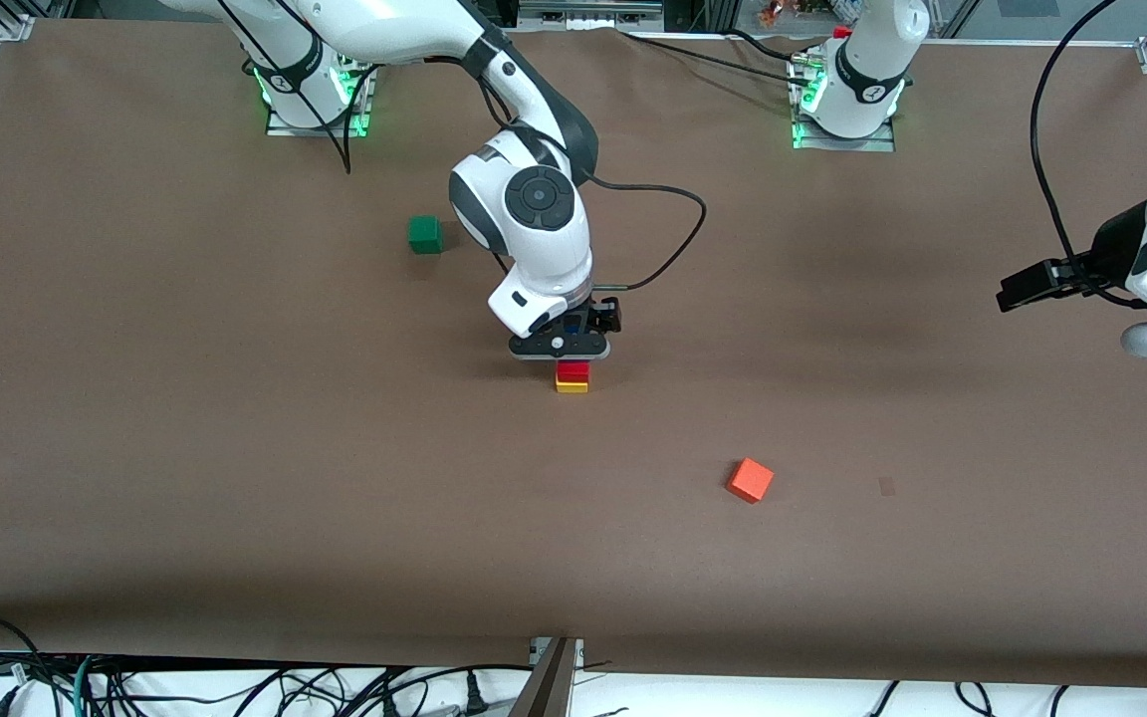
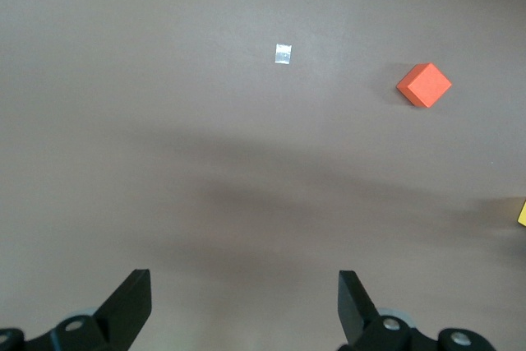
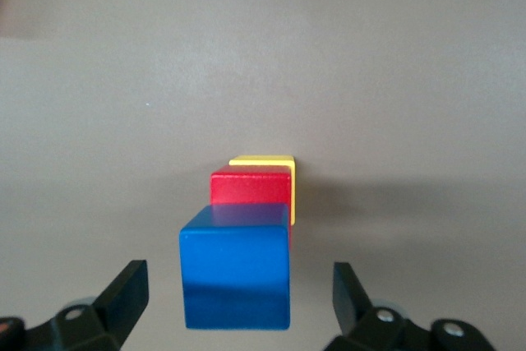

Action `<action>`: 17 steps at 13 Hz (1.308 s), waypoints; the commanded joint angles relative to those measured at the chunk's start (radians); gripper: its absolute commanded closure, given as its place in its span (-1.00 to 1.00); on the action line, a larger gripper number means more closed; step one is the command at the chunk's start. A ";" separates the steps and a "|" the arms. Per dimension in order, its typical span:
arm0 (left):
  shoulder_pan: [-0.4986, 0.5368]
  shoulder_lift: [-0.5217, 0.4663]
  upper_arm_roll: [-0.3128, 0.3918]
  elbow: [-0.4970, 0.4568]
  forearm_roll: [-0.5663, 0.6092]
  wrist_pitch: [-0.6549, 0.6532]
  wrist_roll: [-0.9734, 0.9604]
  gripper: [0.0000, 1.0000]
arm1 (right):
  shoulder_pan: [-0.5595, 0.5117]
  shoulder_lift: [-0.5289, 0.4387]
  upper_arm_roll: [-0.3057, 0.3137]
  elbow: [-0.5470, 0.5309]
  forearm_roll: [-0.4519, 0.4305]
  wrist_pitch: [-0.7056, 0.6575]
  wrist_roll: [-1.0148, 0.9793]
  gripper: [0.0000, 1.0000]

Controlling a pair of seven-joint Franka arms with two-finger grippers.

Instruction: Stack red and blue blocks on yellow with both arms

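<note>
While the left gripper (image 2: pixel 242 306) waits open and empty, the right gripper (image 3: pixel 238 297) hangs spread, gripping nothing, directly over the saturated blue cube (image 3: pixel 237 277) topping the deep red cube (image 3: pixel 251 185) on the bright yellow cube (image 3: pixel 267 162).

Five cubes sit on the tabletop (image 1: pixel 235 478), one of each colour: one blue cube (image 3: pixel 237 265), one deep red cube (image 3: pixel 249 186), one yellow cube (image 3: pixel 283 162), one green cube (image 1: pixel 425 234) and one lighter orange-red cube (image 1: pixel 751 480). Three of the five make up a single stack, yellow lowest, red on it and blue topmost, while the other two lie alone. Two robot arms are present, so there are two grippers, the right gripper (image 3: pixel 238 302) and the left gripper (image 2: pixel 244 310), each with one pair of jaws.
</note>
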State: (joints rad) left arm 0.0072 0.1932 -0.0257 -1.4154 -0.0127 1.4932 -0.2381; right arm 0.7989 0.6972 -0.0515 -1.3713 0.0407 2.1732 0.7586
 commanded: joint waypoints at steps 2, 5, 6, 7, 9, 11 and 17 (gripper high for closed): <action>0.007 -0.001 0.000 0.000 -0.020 0.007 0.020 -1.00 | -0.030 -0.054 0.001 0.020 0.001 -0.039 -0.016 -0.99; 0.007 -0.001 0.000 0.000 -0.020 0.007 0.020 -1.00 | -0.043 -0.122 -0.033 0.012 0.001 -0.143 -0.034 -0.99; 0.007 -0.003 0.000 0.000 -0.020 0.007 0.020 -1.00 | -0.043 -0.145 -0.062 0.014 0.002 -0.194 -0.051 -0.99; 0.007 -0.001 0.000 0.000 -0.020 0.009 0.020 -1.00 | -0.044 -0.172 -0.092 0.017 0.010 -0.226 -0.067 -0.99; 0.007 -0.001 0.000 0.000 -0.020 0.007 0.020 -1.00 | -0.070 -0.247 -0.140 0.008 0.077 -0.306 -0.123 -1.00; 0.007 -0.001 0.000 0.000 -0.020 0.007 0.020 -1.00 | -0.084 -0.318 -0.244 -0.012 0.142 -0.398 -0.259 -0.99; 0.005 0.009 0.000 0.025 -0.012 0.007 0.022 -1.00 | -0.096 -0.517 -0.464 -0.149 0.197 -0.639 -0.557 -1.00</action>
State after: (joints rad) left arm 0.0073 0.1958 -0.0261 -1.4150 -0.0132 1.4945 -0.2380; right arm 0.6960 0.2773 -0.4983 -1.4290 0.2468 1.5706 0.2321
